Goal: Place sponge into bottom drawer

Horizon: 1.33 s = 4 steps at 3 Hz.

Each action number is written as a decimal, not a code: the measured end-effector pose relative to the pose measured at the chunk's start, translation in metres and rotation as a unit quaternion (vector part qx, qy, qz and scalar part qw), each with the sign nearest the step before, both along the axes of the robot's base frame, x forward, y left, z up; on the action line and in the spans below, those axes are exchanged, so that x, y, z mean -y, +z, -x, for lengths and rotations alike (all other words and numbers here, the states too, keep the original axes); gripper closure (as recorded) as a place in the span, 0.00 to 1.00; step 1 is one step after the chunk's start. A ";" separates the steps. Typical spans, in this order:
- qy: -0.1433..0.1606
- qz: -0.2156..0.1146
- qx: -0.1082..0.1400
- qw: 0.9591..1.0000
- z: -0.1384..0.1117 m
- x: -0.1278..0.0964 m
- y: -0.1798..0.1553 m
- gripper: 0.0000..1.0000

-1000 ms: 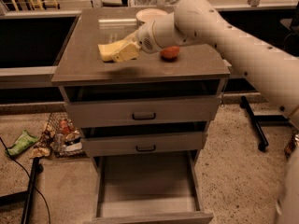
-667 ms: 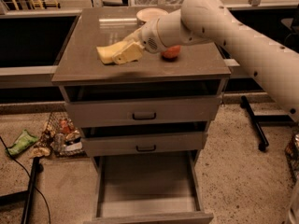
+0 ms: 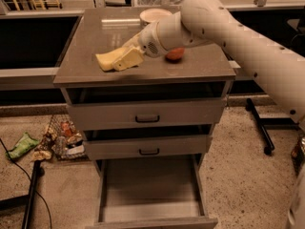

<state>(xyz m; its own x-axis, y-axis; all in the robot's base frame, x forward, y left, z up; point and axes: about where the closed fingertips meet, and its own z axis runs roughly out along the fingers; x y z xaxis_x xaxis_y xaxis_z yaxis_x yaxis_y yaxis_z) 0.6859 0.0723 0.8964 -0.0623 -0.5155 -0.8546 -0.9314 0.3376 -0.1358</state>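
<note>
Reaching in from the right edge of the frame, my pale arm (image 3: 248,42) stretches up and left across a grey cabinet (image 3: 217,87) that fills the middle of the picture. The bottom drawer (image 3: 150,185) stands pulled out at the lower centre, its plain grey floor bare. Above it, the middle drawer (image 3: 190,149) and the top drawer (image 3: 190,113) sit less far out, each with a dark handle and a dark gap above its front. The cabinet's flat top (image 3: 86,46) catches a glare near its back edge.

My gripper (image 3: 123,61) hangs over the front left part of that top, left of centre in the upper half of the frame. My fingers (image 3: 131,56) are pinched on the sponge (image 3: 106,61), a pale yellow block that sticks out to the left of them, with a shadow on the surface just beneath it. The sponge is well apart from the bottom drawer, high above it in the picture.

A round bowl (image 3: 155,15) sits near the back of the top, partly behind my wrist. An orange ball (image 3: 174,55) rests on the top just right of my wrist.

On the speckled floor at lower left lie a wire basket of litter (image 3: 62,137), a green packet (image 3: 23,144) and a dark cable (image 3: 19,168).
</note>
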 end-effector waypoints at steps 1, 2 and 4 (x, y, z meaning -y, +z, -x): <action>0.009 -0.009 0.010 1.000 0.031 -0.002 -0.001 1.00; 0.015 -0.022 0.022 0.999 0.089 0.003 -0.009 1.00; -0.021 -0.074 -0.025 0.997 0.164 0.045 -0.088 1.00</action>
